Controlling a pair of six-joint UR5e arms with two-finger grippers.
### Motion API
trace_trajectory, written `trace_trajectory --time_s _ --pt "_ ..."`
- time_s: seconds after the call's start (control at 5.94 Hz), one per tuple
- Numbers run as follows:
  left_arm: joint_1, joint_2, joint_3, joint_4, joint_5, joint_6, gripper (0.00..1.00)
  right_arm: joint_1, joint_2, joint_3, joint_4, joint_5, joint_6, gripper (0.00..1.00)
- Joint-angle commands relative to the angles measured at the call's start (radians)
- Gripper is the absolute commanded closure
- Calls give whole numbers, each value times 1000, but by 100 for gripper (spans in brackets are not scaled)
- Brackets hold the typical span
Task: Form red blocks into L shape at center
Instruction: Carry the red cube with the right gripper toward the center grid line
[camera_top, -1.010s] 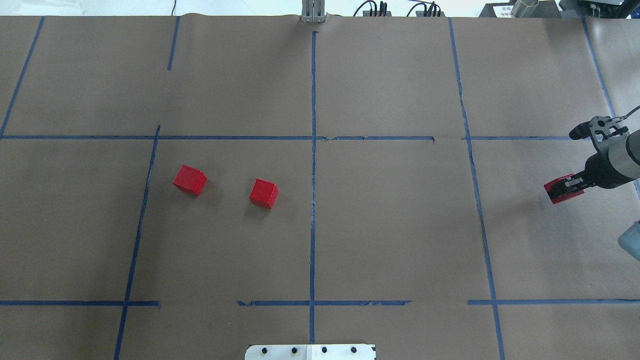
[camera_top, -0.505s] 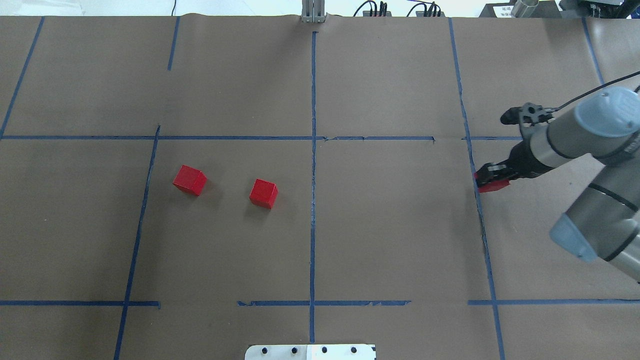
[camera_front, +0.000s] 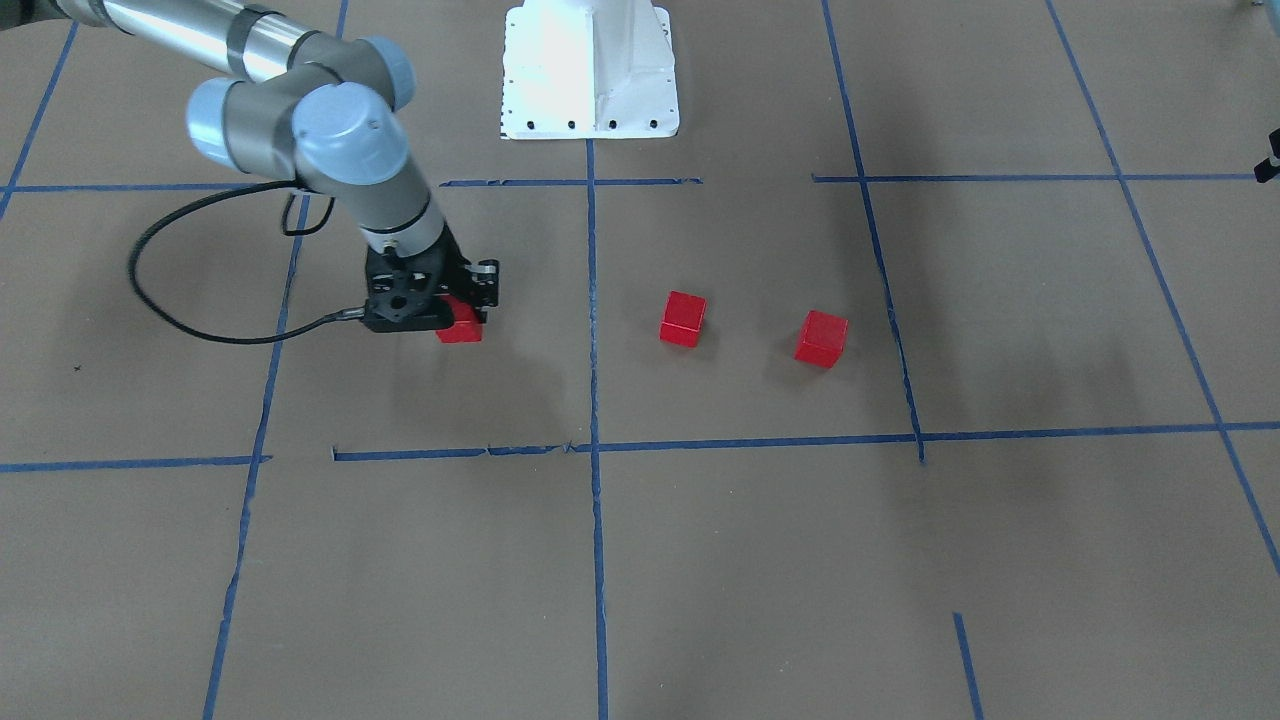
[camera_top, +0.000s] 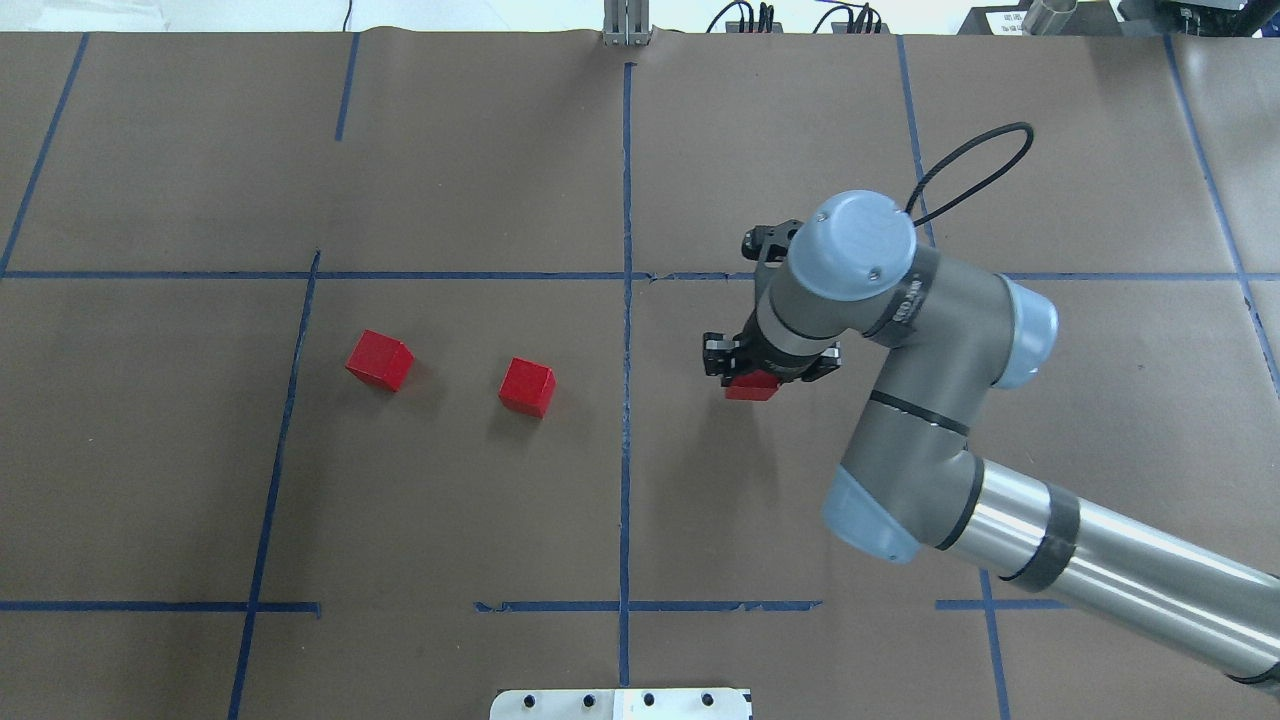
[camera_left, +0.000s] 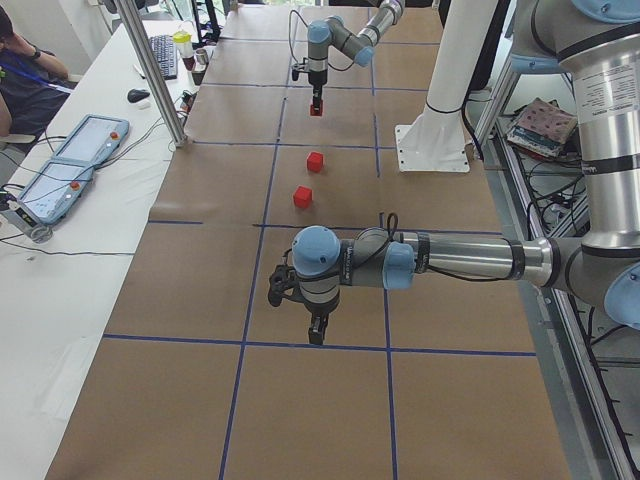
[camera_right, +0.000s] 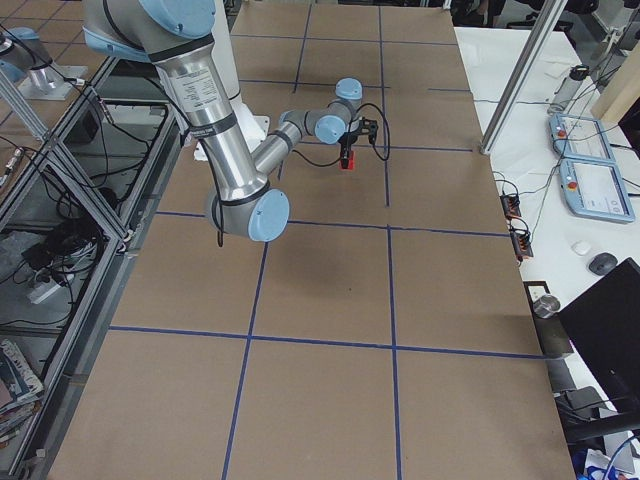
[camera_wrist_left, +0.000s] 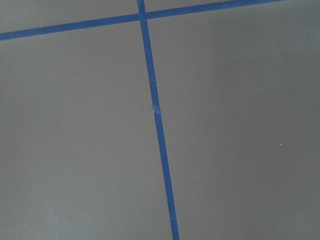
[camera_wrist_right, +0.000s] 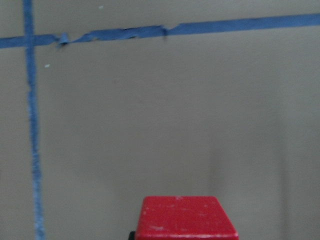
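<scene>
Two red blocks (camera_top: 380, 360) (camera_top: 527, 387) lie apart on the brown paper in the left half of the center (camera_top: 700, 500), the taped cell split by a vertical blue line. In the front-facing view they show as block (camera_front: 821, 338) and block (camera_front: 683, 318). My right gripper (camera_top: 752, 385) is shut on a third red block (camera_front: 460, 327) just above the right half of that cell; this block (camera_wrist_right: 187, 220) fills the bottom of the right wrist view. My left gripper (camera_left: 316, 330) hangs over bare paper away from the blocks, seen only from the left end, so its state is unclear.
The white robot base (camera_front: 588, 70) stands at the near edge of the center cell. A black cable (camera_front: 180, 320) loops from the right wrist. A metal post (camera_left: 150, 75), teach pendants (camera_left: 75, 150) and a seated person (camera_left: 25, 70) are at the table's far side.
The right arm has swept in from the table's right edge, over the blue tape line, into the center cell's right half with the red block. The other two blocks have not moved.
</scene>
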Motion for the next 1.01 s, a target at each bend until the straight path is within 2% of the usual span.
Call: trace_trajectory --time_s 0.0,0.84 --pt "0 0 3 0 0 0 0 -98 168 -131 -19 -99 167 82" --pt "2 0 7 0 0 0 0 -135 193 -176 -19 -125 155 81"
